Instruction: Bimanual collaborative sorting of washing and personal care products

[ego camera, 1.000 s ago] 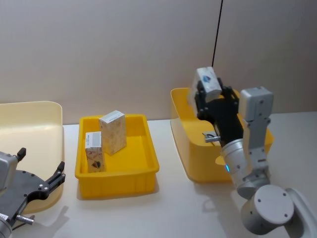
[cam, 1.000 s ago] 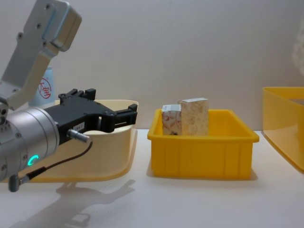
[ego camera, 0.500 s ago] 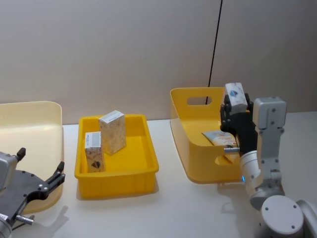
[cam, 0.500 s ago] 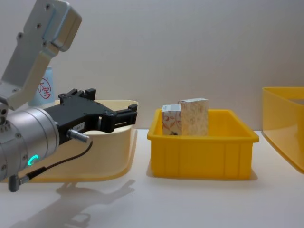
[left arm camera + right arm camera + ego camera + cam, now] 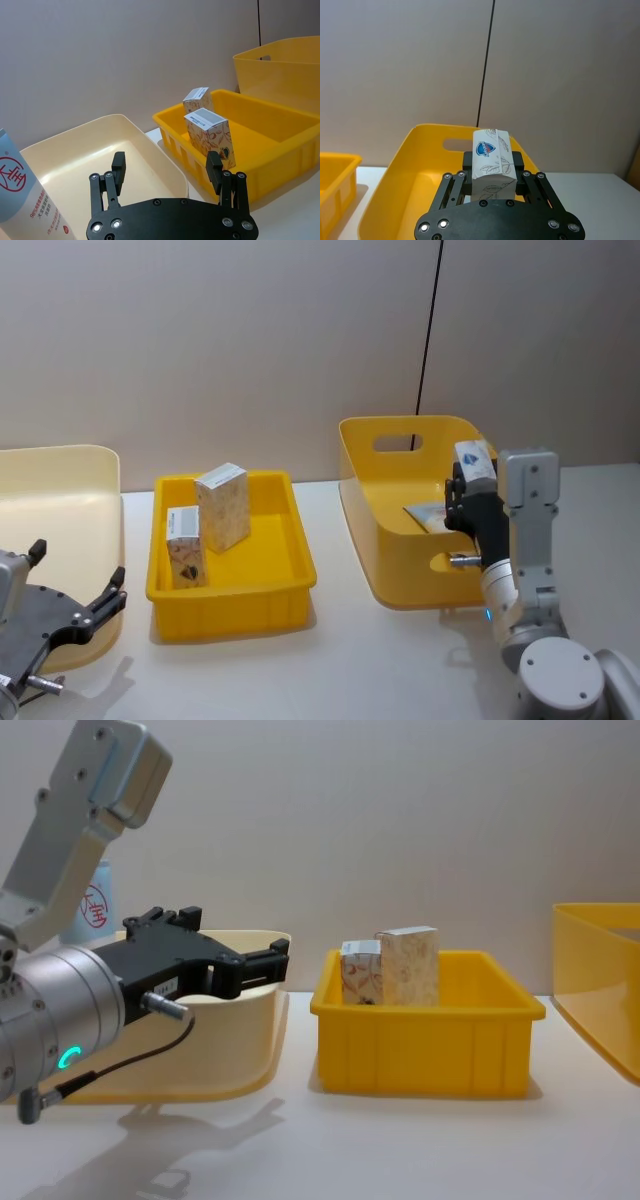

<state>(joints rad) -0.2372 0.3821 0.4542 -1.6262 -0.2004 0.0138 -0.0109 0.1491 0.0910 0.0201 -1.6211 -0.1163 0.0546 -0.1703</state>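
My right gripper (image 5: pixel 468 483) is shut on a white carton (image 5: pixel 474 457) with a blue emblem and leaf drawings, held upright over the right side of the deep yellow bin (image 5: pixel 385 540). From the wrist, the carton (image 5: pixel 491 157) stands between the fingers of the right gripper (image 5: pixel 492 172). Two beige cartons with reddish swirls (image 5: pixel 222 505) (image 5: pixel 185 546) stand in the shallow yellow tray (image 5: pixel 240 595). My left gripper (image 5: pixel 80 612) hangs open at the near left, in front of the cream bin (image 5: pixel 60 500). A pale blue tube with a red circle mark (image 5: pixel 25 200) leans in that bin.
A pale flat packet (image 5: pixel 428 516) lies inside the deep yellow bin. The tray (image 5: pixel 430 1040) sits between the cream bin (image 5: pixel 225 1040) and the deep bin (image 5: pixel 600 985). Bare table runs along the front. A wall closes the back.
My right gripper has carried the white carton rightward and lower, from above the deep bin's back left to its right side. The left arm has stayed put.
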